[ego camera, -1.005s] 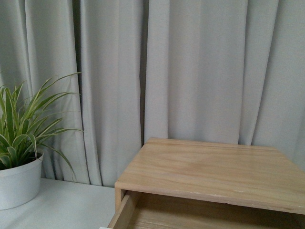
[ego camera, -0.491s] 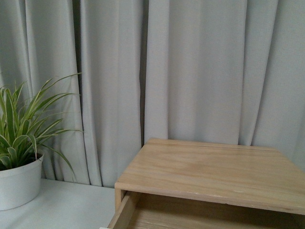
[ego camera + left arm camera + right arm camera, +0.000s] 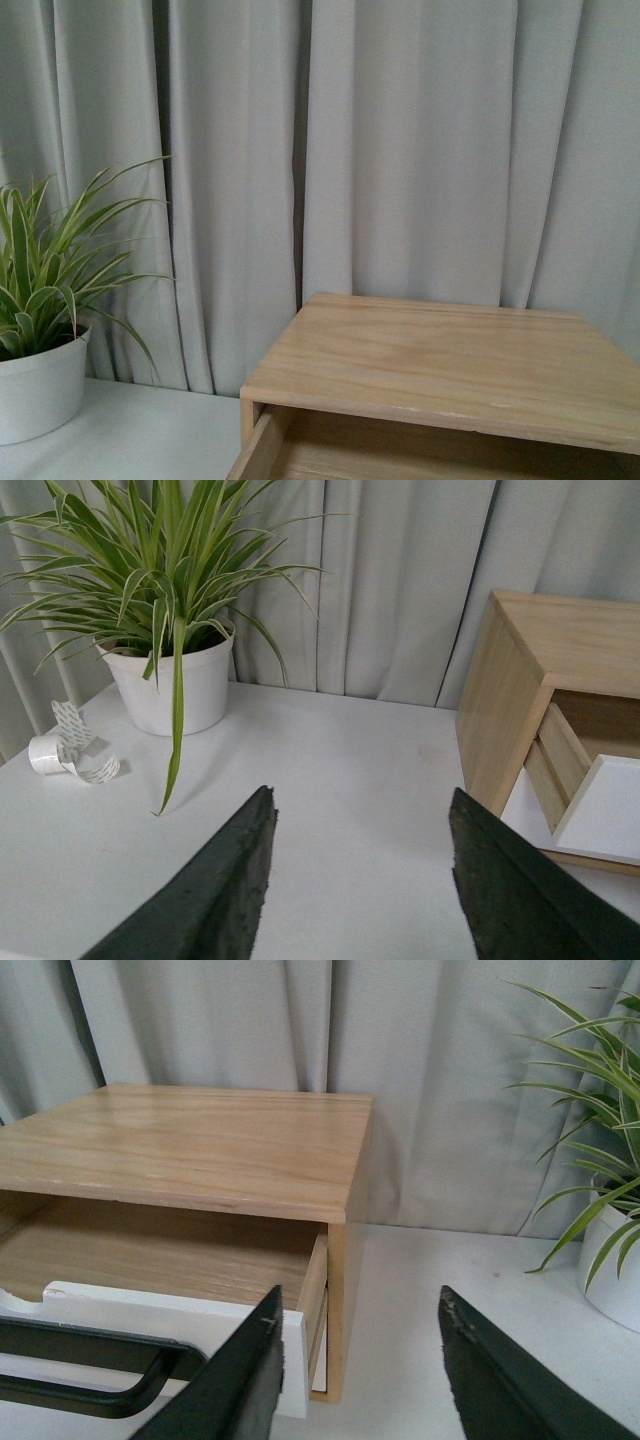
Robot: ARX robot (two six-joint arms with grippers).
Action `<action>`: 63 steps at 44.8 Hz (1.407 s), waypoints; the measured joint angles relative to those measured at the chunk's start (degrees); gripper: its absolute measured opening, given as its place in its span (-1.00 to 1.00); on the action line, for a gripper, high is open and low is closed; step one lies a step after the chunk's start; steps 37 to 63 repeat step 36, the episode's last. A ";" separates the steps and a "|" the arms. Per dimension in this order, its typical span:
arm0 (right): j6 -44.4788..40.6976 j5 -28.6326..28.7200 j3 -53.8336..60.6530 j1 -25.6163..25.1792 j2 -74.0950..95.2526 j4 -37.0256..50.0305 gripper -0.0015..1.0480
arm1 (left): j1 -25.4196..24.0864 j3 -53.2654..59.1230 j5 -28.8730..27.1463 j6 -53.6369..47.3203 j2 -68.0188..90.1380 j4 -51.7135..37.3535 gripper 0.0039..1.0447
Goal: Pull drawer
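The drawer [image 3: 150, 1305] stands pulled partway out of the light wooden cabinet [image 3: 190, 1145], with its white front, black bar handle [image 3: 90, 1355] and wood-lined inside showing in the right wrist view. My right gripper [image 3: 360, 1295] is open just in front of the drawer's corner, one finger overlapping the white front and nothing between the fingers. My left gripper [image 3: 360, 792] is open over the white table, apart from the cabinet [image 3: 510, 700] and the drawer's white front [image 3: 610, 810]. The front view shows only the cabinet top [image 3: 440, 360] and a drawer side [image 3: 258, 455].
A potted spider plant [image 3: 170, 685] stands on the white table [image 3: 330, 760] beside the cabinet, with a curl of tape [image 3: 60, 750] near it. Grey curtains [image 3: 400, 150] hang close behind. The plant's pot [image 3: 615, 1270] also edges the right wrist view.
In the front view the plant and cabinet have drifted slightly downward in the picture. The drawer's white corner at the bottom edge no longer shows.
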State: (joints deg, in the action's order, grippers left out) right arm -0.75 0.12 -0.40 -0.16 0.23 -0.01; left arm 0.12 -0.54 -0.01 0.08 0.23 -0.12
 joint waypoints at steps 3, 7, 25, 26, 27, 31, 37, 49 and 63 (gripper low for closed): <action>0.00 0.00 0.00 0.00 0.00 0.00 0.14 | 0.00 0.00 0.00 0.00 0.00 0.00 0.24; 0.00 0.00 0.00 0.00 0.00 0.00 0.41 | 0.00 0.00 0.00 0.00 0.00 0.00 0.54; 0.11 0.00 0.00 0.00 0.00 0.00 0.83 | 0.00 0.00 0.00 0.00 0.00 0.00 0.89; 0.11 0.00 0.00 0.00 0.00 0.00 0.83 | 0.00 0.00 0.00 0.00 0.00 0.00 0.89; 0.11 0.00 0.00 0.00 0.00 0.00 0.83 | 0.00 0.00 0.00 0.00 0.00 0.00 0.89; 0.11 0.00 0.00 0.00 0.00 0.00 0.83 | 0.00 0.00 0.00 -0.02 0.00 0.00 0.89; 0.11 0.00 0.00 0.00 0.00 0.00 0.83 | 0.00 0.00 0.00 0.00 0.00 0.00 0.89; 0.11 0.00 0.00 0.00 0.00 0.00 0.83 | 0.00 0.00 0.00 0.00 0.00 0.00 0.89; 0.11 0.00 0.00 0.00 0.00 0.00 0.83 | 0.00 0.00 0.00 0.00 0.00 0.00 0.89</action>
